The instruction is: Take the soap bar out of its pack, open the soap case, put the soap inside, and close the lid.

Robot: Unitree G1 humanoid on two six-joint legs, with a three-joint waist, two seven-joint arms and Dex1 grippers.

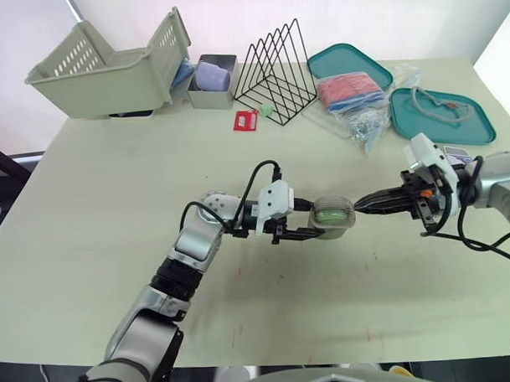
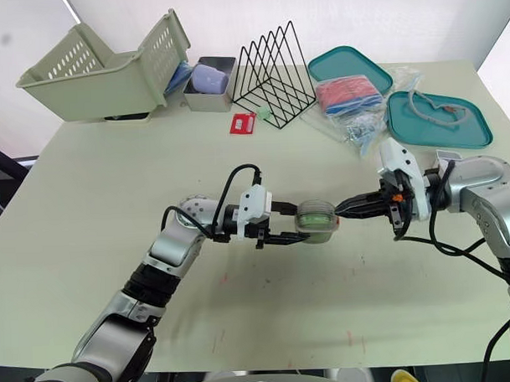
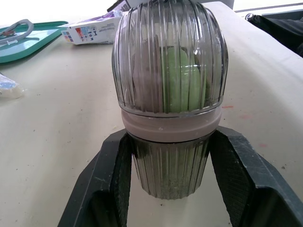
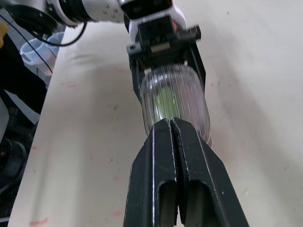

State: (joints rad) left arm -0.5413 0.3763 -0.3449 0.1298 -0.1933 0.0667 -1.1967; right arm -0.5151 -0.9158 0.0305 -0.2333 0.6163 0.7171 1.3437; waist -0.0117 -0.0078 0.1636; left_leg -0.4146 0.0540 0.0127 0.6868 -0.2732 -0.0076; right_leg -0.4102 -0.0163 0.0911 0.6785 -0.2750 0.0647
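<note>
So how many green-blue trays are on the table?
2. One tray lies at the back right, partly under a red cloth; the other tray lies right of it, near the table corner, holding a grey cord.

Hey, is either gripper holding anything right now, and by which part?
The left gripper holds the soap case by its darker base, one finger on each side. The right gripper is shut on nothing, tips at the lid.
</note>
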